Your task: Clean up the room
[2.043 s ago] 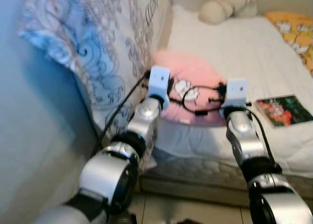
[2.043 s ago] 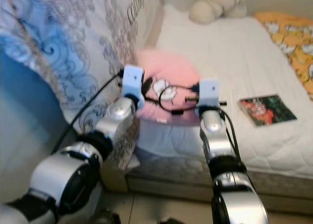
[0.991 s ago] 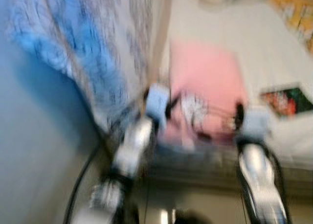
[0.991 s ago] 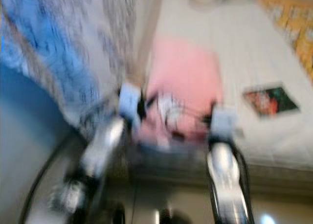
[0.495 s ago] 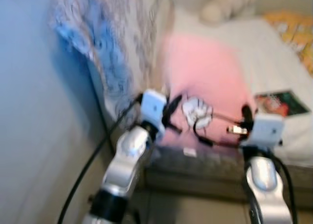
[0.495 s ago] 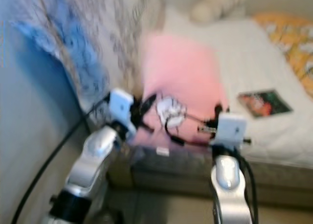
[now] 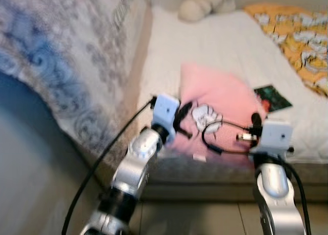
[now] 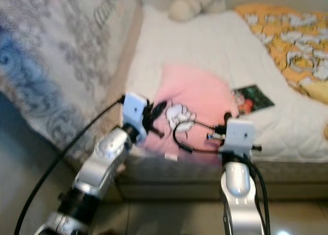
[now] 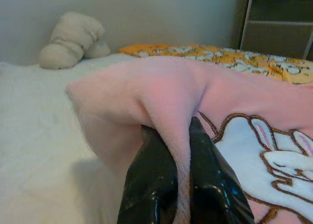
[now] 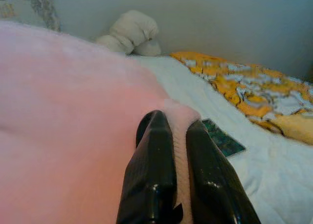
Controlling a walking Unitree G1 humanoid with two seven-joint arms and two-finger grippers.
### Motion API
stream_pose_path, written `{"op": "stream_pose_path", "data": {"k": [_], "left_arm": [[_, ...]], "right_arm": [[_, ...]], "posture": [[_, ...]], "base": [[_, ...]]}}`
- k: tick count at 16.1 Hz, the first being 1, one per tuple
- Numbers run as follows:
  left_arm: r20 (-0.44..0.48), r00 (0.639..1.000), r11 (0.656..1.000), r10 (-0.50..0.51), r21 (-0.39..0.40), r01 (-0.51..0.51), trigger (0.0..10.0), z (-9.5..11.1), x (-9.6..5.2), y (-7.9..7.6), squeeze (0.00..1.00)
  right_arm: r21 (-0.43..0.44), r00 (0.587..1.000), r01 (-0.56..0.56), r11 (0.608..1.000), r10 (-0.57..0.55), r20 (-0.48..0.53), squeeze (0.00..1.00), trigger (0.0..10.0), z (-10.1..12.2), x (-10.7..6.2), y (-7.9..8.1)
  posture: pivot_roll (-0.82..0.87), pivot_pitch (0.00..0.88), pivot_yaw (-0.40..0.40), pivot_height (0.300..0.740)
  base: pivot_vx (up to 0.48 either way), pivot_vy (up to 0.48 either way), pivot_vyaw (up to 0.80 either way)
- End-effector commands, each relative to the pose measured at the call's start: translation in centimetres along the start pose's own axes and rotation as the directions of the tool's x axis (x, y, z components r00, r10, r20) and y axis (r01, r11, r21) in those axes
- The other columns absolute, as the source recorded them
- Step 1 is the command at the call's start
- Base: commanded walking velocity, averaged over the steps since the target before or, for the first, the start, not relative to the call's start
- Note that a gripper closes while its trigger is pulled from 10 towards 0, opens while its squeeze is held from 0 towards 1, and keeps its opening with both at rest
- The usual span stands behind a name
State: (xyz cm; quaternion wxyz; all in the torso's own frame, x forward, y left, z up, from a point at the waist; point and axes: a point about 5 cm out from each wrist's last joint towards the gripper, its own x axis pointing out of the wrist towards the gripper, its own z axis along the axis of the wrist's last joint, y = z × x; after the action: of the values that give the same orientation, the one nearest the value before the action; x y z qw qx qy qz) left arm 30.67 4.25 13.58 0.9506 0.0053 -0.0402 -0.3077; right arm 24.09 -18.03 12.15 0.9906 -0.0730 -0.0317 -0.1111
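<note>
A pink blanket (image 7: 220,99) with a white rabbit print (image 7: 206,116) lies over the near edge of the white bed (image 7: 205,45). My left gripper (image 9: 168,150) is shut on a fold of the pink blanket (image 9: 161,92) at its left corner. My right gripper (image 10: 176,136) is shut on the blanket's (image 10: 63,106) right edge. Both arms (image 7: 141,153) reach forward from the foot of the bed, holding the blanket between them.
A dark green book (image 7: 271,97) lies on the mattress just right of the blanket. An orange patterned quilt (image 7: 294,32) covers the far right. A cream plush toy (image 7: 202,4) sits at the head. A blue and grey patterned duvet (image 7: 61,65) hangs along the left.
The camera has swung, bringing more of the bed and the orange quilt into view. Both grippers still hold the pink blanket, which now lies nearer the bed's near edge.
</note>
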Motion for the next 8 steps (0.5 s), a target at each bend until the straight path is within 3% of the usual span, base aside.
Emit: {"op": "stream_pose_path", "data": {"k": [1, 5, 8], "left_arm": [[0.037, 0.983, 0.983, 0.181, 0.000, -0.182, 10.0, 0.7, -0.8, 3.6, 0.00], [0.021, 0.964, 0.963, 0.267, -0.057, -0.265, 10.0, 0.5, 0.4, 4.3, 0.00], [0.007, 0.954, 0.953, 0.300, -0.031, -0.300, 10.0, 0.7, 1.9, 5.1, 0.00]], "right_arm": [[-0.036, 0.994, 0.113, 0.993, -0.113, -0.010, 0.00, 10.0, -0.3, 0.2, -2.3], [0.035, 0.997, 0.054, 0.998, -0.052, -0.055, 0.00, 10.0, -0.7, 1.7, -1.7], [0.020, 0.997, -0.016, 1.000, 0.018, -0.080, 0.00, 10.0, -0.9, 3.6, -1.0]], "posture": [[0.00, 0.000, 0.006, 0.728], [0.01, 0.000, 0.000, 0.728], [0.02, 0.000, -0.009, 0.728]], "base": [[0.480, 0.000, 0.00], [0.480, 0.000, 0.00], [0.480, 0.000, 0.00]]}}
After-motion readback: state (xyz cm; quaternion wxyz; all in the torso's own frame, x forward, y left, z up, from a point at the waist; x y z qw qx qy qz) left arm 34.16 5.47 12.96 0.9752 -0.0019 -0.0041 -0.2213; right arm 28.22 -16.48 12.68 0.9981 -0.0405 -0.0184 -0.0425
